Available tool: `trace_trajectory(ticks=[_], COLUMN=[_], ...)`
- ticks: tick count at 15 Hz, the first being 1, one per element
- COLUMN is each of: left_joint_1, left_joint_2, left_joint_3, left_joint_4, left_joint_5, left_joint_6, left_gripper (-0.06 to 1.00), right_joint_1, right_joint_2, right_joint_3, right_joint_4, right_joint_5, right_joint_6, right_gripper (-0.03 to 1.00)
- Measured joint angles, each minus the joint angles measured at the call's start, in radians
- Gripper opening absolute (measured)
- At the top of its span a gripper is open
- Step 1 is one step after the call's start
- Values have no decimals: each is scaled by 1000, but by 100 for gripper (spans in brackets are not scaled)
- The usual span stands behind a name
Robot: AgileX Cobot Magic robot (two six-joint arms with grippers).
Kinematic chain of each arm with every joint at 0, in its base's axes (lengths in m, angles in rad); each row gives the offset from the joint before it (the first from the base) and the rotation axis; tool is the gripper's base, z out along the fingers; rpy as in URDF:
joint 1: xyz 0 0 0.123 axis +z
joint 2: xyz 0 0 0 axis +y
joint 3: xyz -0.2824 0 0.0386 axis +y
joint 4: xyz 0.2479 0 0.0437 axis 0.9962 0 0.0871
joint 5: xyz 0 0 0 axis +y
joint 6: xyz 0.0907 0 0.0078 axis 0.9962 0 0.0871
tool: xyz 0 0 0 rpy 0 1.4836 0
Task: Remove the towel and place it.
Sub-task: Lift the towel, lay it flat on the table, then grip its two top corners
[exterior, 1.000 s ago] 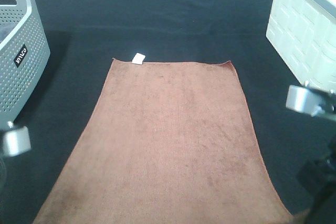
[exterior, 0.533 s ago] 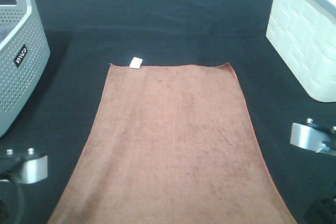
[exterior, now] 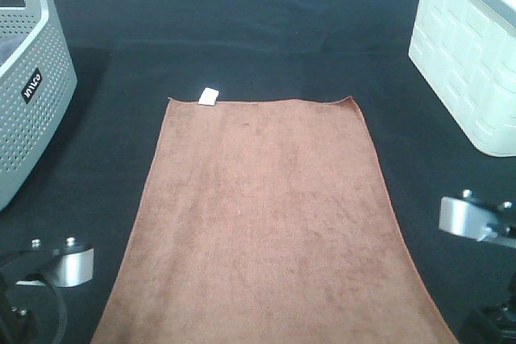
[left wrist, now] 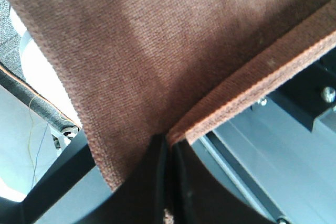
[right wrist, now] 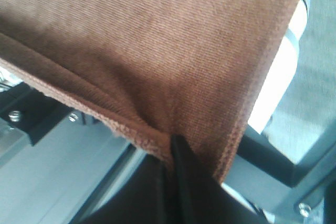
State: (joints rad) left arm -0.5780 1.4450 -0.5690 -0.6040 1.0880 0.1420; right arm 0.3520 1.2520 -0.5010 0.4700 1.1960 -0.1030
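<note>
- A black label (exterior: 31, 84) is being shown on the grey perforated basket (exterior: 44, 130) at the far left of the worktop (exterior: 242, 30). Its white letters are being read as something like "VIVCO", but they are tilted and too small for the word to be confirmed.
- A small white tag (exterior: 210, 96) is being displayed at the far left corner of the towel (exterior: 266, 215). Any print on it is too small to be read.
- The reddish-brown towel is being kept flat on the black-covered worktop, between the basket and the white crate (exterior: 468, 62), with its near end being carried off the bottom of the high view.
- In the left wrist view, the left tool (left wrist: 167, 145) is being pressed together on the towel's stitched near corner, with the cloth being fanned out from the tips.
- In the right wrist view, the right tool (right wrist: 176, 144) is likewise being clamped on the other near corner, right at the hem.
- Compared with a second ago, the far edge and tag are being found drawn slightly nearer.
- Since half a second ago, the silver part of the left arm (exterior: 71, 267) is being brought inward, close beside the towel's left edge, and the right arm (exterior: 466, 217) is being shifted slightly nearer too.
</note>
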Motion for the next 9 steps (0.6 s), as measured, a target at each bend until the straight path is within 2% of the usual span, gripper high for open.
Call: trace_trajectory(ticks=[5, 9], left_joint_1=[0, 0], left_joint_2=[97, 211], left_joint_3=[-13, -66], left_joint_4=[-2, 34], left_joint_5=[-33, -35], left_joint_6=[0, 21], left_gripper=[0, 0], right_joint_1=[-1, -4], right_joint_2=[213, 349], right_joint_3=[-4, -34], right_joint_4=[8, 31], right_joint_5=[-54, -153], right_joint_6=[-43, -101], right_gripper=[0, 0])
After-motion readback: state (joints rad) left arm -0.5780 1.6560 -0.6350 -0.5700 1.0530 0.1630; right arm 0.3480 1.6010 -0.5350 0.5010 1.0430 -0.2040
